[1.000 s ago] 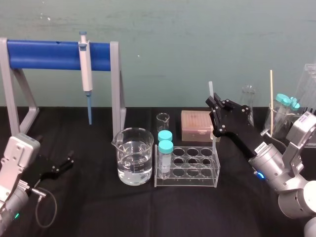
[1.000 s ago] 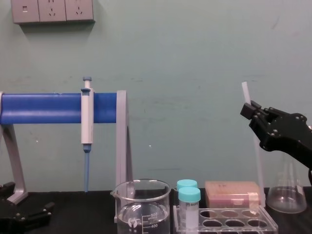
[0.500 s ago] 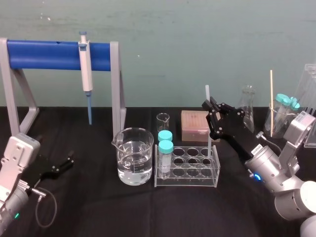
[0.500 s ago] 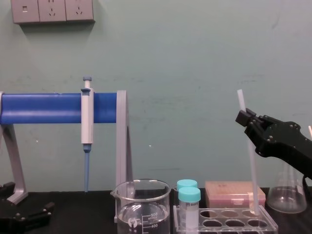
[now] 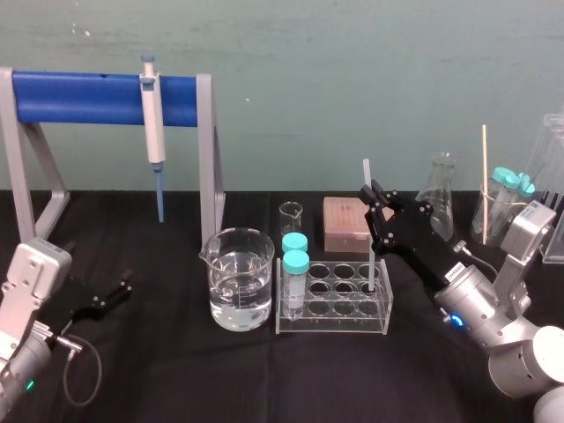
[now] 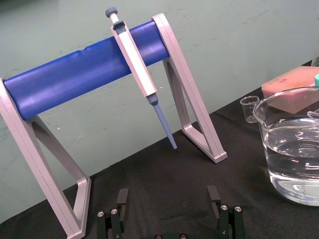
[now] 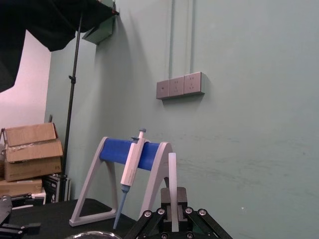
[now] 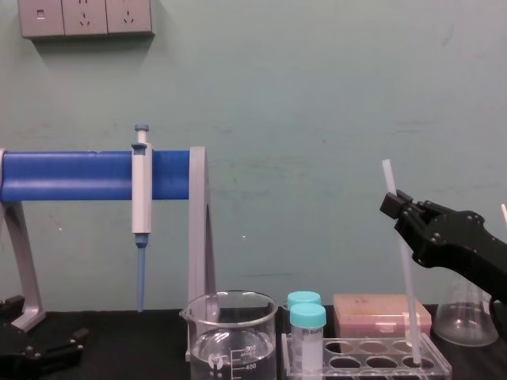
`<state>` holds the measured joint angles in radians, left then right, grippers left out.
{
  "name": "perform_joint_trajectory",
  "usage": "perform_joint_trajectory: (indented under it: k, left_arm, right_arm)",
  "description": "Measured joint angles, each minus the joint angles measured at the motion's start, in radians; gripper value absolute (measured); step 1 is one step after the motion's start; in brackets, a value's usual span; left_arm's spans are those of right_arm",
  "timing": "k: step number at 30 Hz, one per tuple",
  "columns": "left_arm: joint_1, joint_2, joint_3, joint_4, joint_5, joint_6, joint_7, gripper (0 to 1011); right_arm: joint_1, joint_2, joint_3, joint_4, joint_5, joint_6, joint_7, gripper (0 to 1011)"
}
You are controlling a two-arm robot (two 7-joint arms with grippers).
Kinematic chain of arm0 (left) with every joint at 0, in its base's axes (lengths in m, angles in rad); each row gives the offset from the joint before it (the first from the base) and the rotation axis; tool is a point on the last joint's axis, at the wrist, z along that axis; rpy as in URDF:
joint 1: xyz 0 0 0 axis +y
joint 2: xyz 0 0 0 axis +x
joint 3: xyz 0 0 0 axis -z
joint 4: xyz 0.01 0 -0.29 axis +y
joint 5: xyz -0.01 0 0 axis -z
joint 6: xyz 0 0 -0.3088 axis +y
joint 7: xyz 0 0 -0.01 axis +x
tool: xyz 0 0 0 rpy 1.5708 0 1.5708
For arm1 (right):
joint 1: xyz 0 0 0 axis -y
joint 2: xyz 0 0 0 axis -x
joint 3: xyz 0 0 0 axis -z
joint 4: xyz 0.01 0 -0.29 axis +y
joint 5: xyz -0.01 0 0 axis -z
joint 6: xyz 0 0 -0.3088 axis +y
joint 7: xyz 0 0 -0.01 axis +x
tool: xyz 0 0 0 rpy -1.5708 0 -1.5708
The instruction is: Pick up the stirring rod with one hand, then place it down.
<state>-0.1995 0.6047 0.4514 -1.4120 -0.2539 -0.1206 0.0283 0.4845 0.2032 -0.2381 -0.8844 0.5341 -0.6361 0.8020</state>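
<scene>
Rod (image 5: 366,174), pinched in my right gripper (image 5: 374,198), stands tip-down in a rack (image 5: 333,310) hole; two capped tubes (image 5: 295,273) share the rack. Beaker (image 5: 240,278) holds water. My left gripper (image 5: 113,295) rests, fingers spread, on black cloth (image 5: 176,370); green wall (image 5: 352,79) behind.

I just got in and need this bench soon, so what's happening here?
The right gripper holds the stirring rod nearly upright, its jaws shut on the rod's upper part. The rod's lower end stands in a hole at the right end of the clear tube rack, and it is not yet released. The left gripper rests open at the far left, by the blue pipette stand.
</scene>
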Motion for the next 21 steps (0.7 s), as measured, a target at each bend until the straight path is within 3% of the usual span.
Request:
perform_joint_trajectory:
  k: [21]
  left_arm:
    - [0.000, 0.000, 0.000, 0.000, 0.000, 0.000, 0.000, 1000]
  right_arm:
    - [0.033, -0.013, 0.002, 0.101, 0.007, 0.013, 0.020, 64]
